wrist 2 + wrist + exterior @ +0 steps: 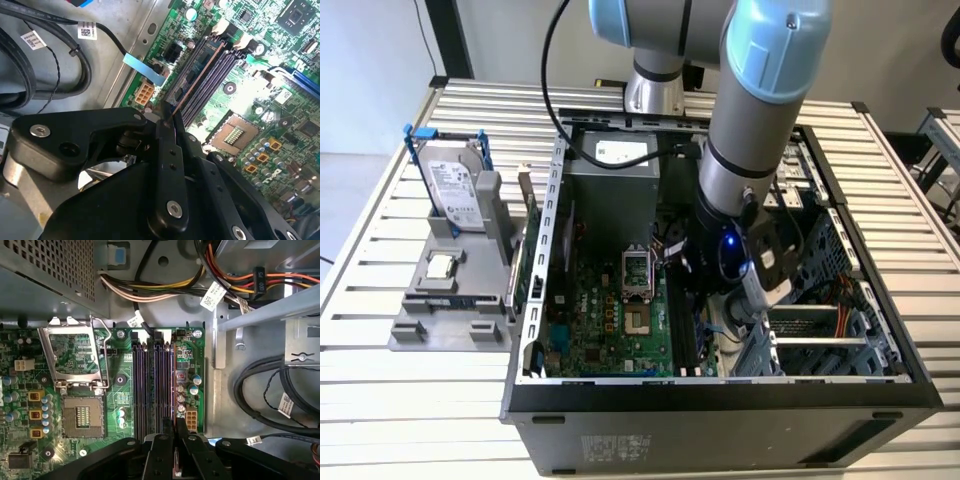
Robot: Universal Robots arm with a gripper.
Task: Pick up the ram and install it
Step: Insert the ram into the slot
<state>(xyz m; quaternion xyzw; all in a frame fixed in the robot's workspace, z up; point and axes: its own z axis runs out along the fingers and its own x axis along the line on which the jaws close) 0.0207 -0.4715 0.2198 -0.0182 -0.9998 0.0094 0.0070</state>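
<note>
On the exterior view's left, the hard drive [455, 190] stands in its holder on the tabletop [380, 400], well away from the work. Moving right, past the motherboard [590, 310], you reach the black memory slots [682, 335], with your hand [167, 120] just beside them inside the case. In the second wrist view the hand looks clenched on the ram [195, 82], seen edge-on as a thin strip. Its long axis runs parallel with the slots, directly over them. I can't tell whether it is seated.
</note>
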